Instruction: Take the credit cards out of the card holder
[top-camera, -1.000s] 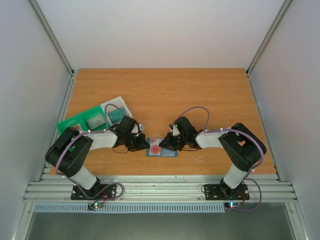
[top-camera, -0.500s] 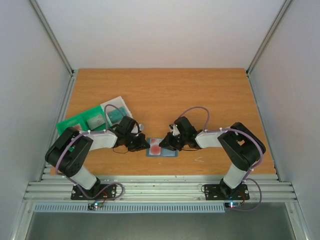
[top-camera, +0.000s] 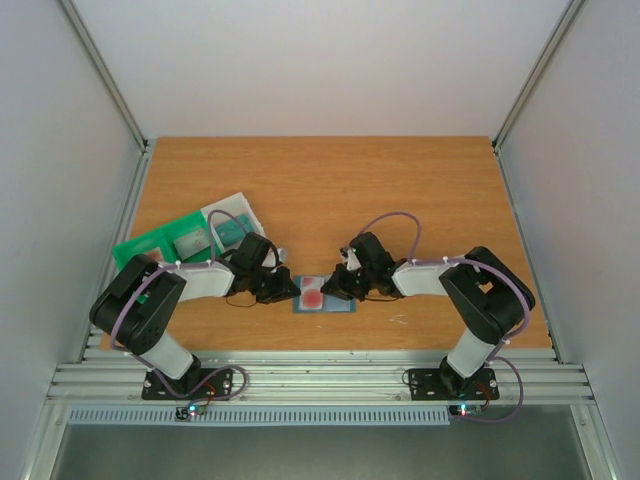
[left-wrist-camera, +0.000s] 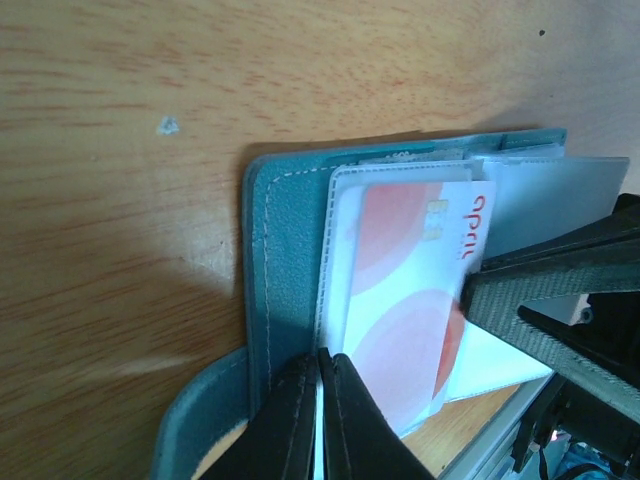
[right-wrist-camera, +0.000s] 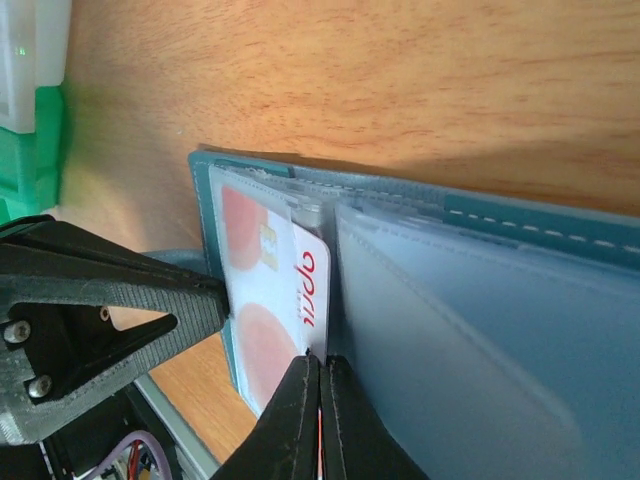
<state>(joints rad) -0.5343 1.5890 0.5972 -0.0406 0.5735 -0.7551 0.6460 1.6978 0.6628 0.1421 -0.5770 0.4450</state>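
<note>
Table (top-camera: 400, 190): a wooden top is filling the middle of the overhead view, with pale walls standing on three sides.
Left arm (top-camera: 190, 280): it is reaching from its base at the near left edge inward toward the table's centre.
Right arm (top-camera: 450, 275): it is reaching from the near right edge inward, so its tip is facing the left arm's tip.
Green tray (top-camera: 150, 243): it is lying flat on the left side of the table, behind the left arm.
Clear tray (top-camera: 240, 208): a whitish tray is lying just beside the green one, on its right.
Card holder (top-camera: 340, 306): the slate-blue wallet is lying open and flat near the front edge, between the two arm tips; clear sleeves are showing inside it.
Card (left-wrist-camera: 400, 300): a white card with red circles is sitting partly in a sleeve, one edge sticking out of it.
Left gripper (left-wrist-camera: 320, 365): its jaws are pressing together with no gap, tips resting where the holder's left border is meeting the sleeve; whether they are pinching anything cannot be told.
Right gripper (right-wrist-camera: 318, 372): its jaws are closing fully, tips touching the card's inner edge; whether the card is nipped between them cannot be told.
</note>
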